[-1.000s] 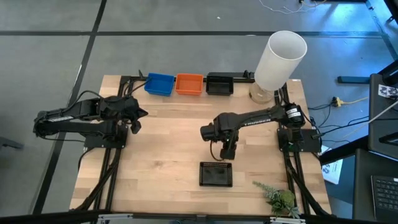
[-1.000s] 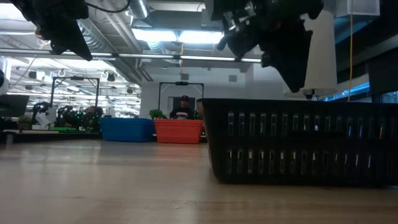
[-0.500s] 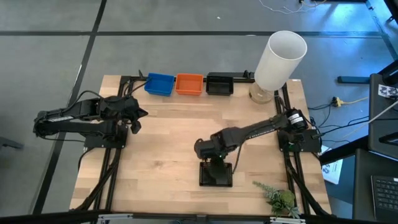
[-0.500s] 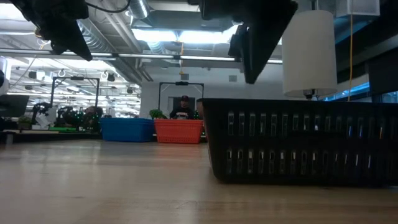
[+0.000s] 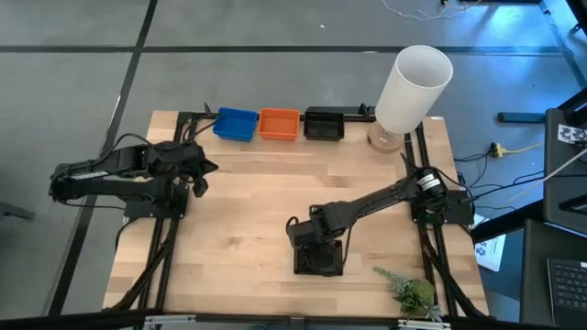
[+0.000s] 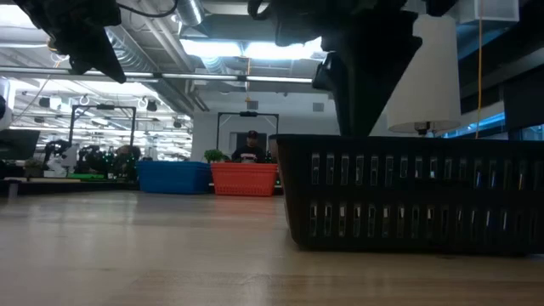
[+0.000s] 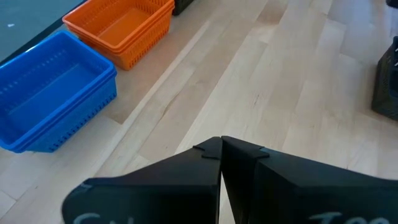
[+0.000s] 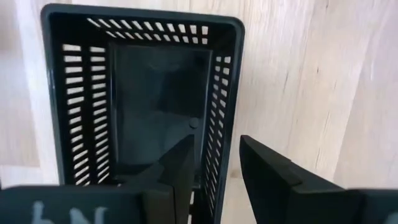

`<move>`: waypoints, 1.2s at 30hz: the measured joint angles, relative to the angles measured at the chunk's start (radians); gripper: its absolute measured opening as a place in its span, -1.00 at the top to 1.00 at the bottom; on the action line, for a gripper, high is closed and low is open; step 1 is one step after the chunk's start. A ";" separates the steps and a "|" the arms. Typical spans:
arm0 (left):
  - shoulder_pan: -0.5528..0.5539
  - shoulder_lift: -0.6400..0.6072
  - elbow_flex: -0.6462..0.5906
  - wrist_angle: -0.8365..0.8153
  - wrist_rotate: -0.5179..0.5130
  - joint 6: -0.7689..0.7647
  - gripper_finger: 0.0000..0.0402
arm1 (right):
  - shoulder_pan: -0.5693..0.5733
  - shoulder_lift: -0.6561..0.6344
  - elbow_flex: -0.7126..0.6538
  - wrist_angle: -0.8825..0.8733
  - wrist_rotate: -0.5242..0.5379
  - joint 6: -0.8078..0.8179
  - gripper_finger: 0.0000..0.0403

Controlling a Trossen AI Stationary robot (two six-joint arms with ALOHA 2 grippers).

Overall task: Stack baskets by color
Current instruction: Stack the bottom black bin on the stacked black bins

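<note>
Straddling far wall of lone black basket [image 5: 318, 258]: right gripper [image 8: 214, 171] open, nothing held. Next: close, carry to black stack [image 5: 323, 123]. Left gripper [image 7: 221, 149] shut, empty, parked.

The right gripper [image 8: 214, 168] has descended onto the lone black basket's [image 5: 318, 259] rim.

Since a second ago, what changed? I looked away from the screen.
The right gripper swung toward the table's near edge and came down over the lone black basket, jaws open astride its wall. The left gripper, shut, and the far row of baskets stayed put.
</note>
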State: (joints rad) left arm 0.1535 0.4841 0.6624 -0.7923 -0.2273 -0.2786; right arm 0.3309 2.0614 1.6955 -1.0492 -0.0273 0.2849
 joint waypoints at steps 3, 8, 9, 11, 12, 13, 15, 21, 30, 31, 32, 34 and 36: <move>0.000 0.000 0.000 0.000 0.002 0.000 1.00 | 0.000 0.022 0.000 0.000 0.001 -0.002 0.37; 0.000 0.000 0.000 -0.002 0.008 0.000 1.00 | 0.000 0.077 0.000 0.001 0.004 -0.002 0.37; 0.000 0.000 0.000 -0.002 0.008 0.000 1.00 | 0.000 0.090 0.000 0.003 0.005 -0.001 0.37; 0.000 0.000 0.000 -0.003 0.008 0.000 1.00 | 0.000 0.112 0.000 0.003 0.007 -0.001 0.37; 0.000 0.000 0.000 -0.004 0.008 0.000 1.00 | 0.000 0.118 0.000 0.003 0.007 0.001 0.38; 0.000 0.000 0.000 -0.006 0.008 0.000 1.00 | 0.000 0.122 0.000 0.004 0.008 0.002 0.41; 0.000 0.000 0.000 -0.010 0.008 0.000 1.00 | 0.000 0.125 0.000 0.003 0.008 -0.005 0.52; 0.000 0.000 0.000 -0.010 0.008 0.001 1.00 | -0.024 0.117 0.073 -0.105 0.010 -0.080 0.96; 0.000 0.000 0.000 -0.010 0.008 0.032 1.00 | -0.148 0.116 0.357 -0.415 0.467 -0.208 0.99; 0.000 0.000 0.000 -0.010 0.008 0.031 1.00 | -0.172 0.116 0.393 -0.427 0.524 -0.221 0.99; 0.000 0.000 0.000 -0.010 0.008 0.031 1.00 | -0.199 0.116 0.431 -0.439 0.567 -0.242 0.99; 0.000 0.000 0.000 -0.010 0.008 0.031 1.00 | -0.260 0.115 0.501 -0.440 0.608 -0.304 0.99; 0.000 0.000 0.000 -0.010 0.008 0.031 1.00 | -0.336 0.115 0.567 -0.436 0.609 -0.371 0.99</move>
State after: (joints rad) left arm 0.1538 0.4839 0.6624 -0.8021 -0.2195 -0.2474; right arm -0.0046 2.1769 2.2620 -1.4850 0.5815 -0.0856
